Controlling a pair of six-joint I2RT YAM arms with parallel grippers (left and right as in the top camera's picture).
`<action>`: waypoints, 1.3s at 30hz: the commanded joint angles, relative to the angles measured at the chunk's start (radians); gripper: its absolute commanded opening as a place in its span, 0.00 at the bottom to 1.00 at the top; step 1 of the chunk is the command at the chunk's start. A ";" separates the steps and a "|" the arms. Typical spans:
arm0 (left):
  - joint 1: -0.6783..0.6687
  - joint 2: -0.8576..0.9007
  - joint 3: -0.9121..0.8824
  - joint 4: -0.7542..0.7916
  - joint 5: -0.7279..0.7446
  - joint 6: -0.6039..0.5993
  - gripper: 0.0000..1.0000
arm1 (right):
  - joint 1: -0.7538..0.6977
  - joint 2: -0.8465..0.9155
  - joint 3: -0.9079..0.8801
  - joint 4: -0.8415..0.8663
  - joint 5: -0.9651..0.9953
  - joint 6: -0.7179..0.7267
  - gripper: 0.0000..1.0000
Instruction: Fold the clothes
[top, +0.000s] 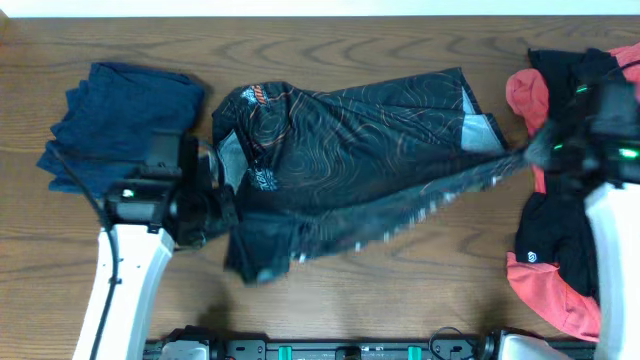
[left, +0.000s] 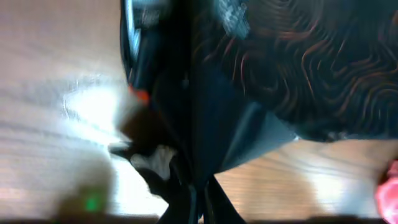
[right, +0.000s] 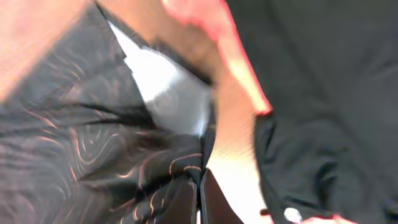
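Fabric of the black patterned jersey stretches taut between both pincers. The left gripper is clamped on its left edge, and the right gripper is clamped on its right hem. A folded blue garment lies just behind the left gripper. A red-and-black garment lies under the right gripper.

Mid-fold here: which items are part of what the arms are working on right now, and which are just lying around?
In hand: black patterned jersey, pinched by left gripper and right gripper.
Lying about: blue garment, left; red-and-black garment, right.
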 joint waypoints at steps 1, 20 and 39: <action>0.015 -0.006 0.137 -0.044 0.017 0.067 0.06 | -0.045 -0.020 0.100 -0.066 0.007 -0.054 0.01; 0.126 -0.059 0.837 -0.129 0.065 0.085 0.06 | -0.159 -0.043 0.614 -0.274 0.000 -0.150 0.01; 0.126 0.032 1.055 -0.138 -0.063 0.076 0.06 | -0.179 0.056 0.821 -0.292 -0.082 -0.188 0.01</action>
